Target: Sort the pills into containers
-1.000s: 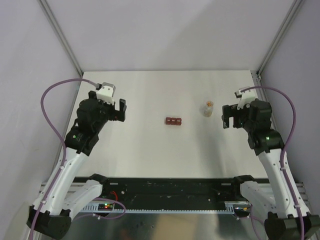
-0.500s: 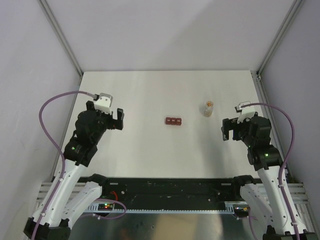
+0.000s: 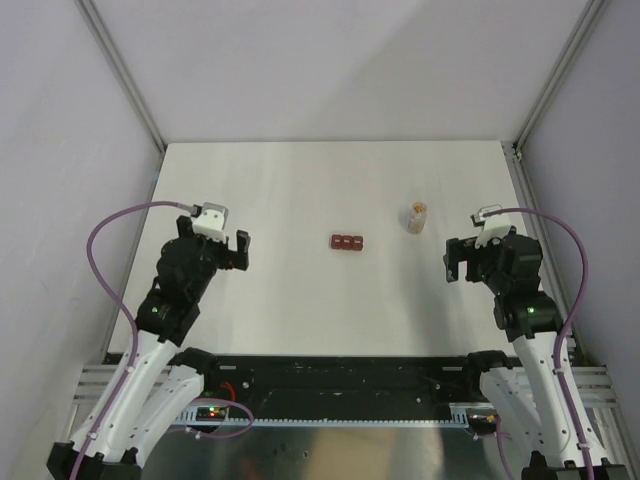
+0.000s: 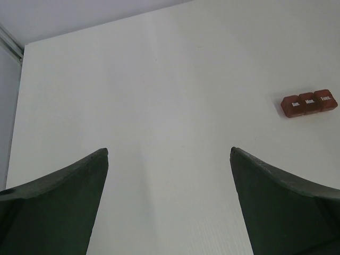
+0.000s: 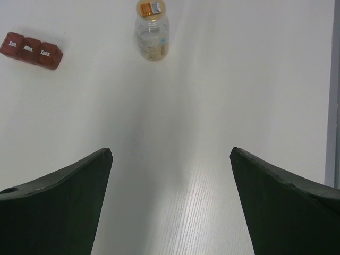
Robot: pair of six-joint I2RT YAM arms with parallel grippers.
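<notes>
Right gripper (image 5: 170, 154), wide and empty, should centre on the small clear cylindrical plastic vial (image 5: 152, 36) at 12 o'clock; left gripper (image 4: 169, 151) likewise wide, empty.

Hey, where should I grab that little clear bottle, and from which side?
Take the clear bottle by its round body, below the cap, coming in low from the near right side with the open right gripper. It seems to stand upright, looks narrow enough for the jaws, and has bare table around it.
</notes>
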